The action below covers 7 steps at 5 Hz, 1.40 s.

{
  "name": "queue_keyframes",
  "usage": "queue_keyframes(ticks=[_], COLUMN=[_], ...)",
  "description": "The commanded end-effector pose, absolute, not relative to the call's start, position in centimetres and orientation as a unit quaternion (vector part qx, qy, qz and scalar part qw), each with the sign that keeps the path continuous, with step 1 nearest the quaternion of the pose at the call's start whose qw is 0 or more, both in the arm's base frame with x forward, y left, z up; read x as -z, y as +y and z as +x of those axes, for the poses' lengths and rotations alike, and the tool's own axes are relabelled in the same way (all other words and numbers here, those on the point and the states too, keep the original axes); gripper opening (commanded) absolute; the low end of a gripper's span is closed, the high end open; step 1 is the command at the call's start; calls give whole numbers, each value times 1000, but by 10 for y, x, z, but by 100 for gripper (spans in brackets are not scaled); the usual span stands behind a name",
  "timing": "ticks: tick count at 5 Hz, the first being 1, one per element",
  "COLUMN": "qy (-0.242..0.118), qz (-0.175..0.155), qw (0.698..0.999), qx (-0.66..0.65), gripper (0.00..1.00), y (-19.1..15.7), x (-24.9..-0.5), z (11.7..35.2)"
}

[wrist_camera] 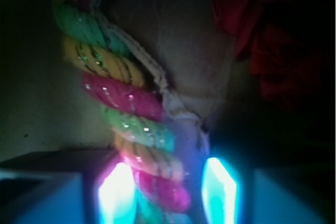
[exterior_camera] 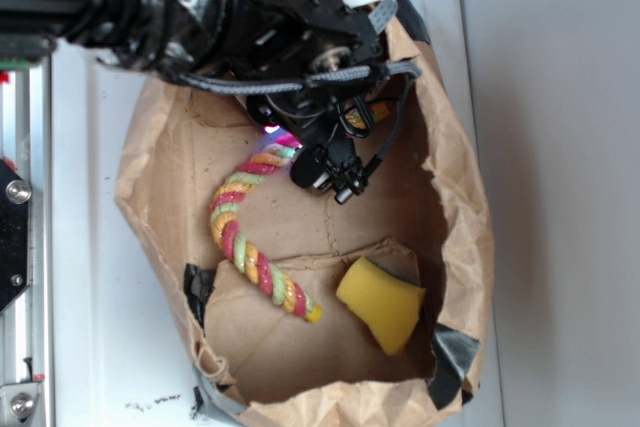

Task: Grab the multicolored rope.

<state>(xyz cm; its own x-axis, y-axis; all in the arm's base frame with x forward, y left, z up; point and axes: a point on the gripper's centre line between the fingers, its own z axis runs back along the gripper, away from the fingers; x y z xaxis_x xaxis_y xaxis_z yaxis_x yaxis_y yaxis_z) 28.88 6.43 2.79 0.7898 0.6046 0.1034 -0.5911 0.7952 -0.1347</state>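
The multicolored rope, twisted from pink, yellow and green strands, lies curved on the floor of an open brown paper bag. Its upper end runs under my gripper, which has come down over it at the back of the bag. In the wrist view the rope passes between my two lit fingers, and my gripper stands open around it. The left finger is against the rope. A small gap shows between the rope and the right finger.
A yellow sponge block lies at the front right of the bag. A dark red cloth shows to the right of the rope. The bag's raised walls surround the gripper. Black tape holds the corners. A metal rail runs along the left.
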Motion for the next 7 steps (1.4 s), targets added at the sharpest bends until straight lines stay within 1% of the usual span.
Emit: queue_keyframes(ticks=[1, 2, 3, 4, 5, 6, 7], qy=[-107, -115, -131, -156, -183, -181, -157], qz=[-45, -46, -46, -62, -85, -117, -135], qw=[945, 947, 952, 959, 964, 962, 969], qx=[-305, -295, -272, -230, -174, -166, -136], gripper=[0, 0, 0, 0, 0, 0, 0], y=[62, 59, 53, 43, 50, 40, 43], x=[-45, -47, -50, -55, -105, -139, -158], z=[297, 294, 287, 274, 273, 261, 271])
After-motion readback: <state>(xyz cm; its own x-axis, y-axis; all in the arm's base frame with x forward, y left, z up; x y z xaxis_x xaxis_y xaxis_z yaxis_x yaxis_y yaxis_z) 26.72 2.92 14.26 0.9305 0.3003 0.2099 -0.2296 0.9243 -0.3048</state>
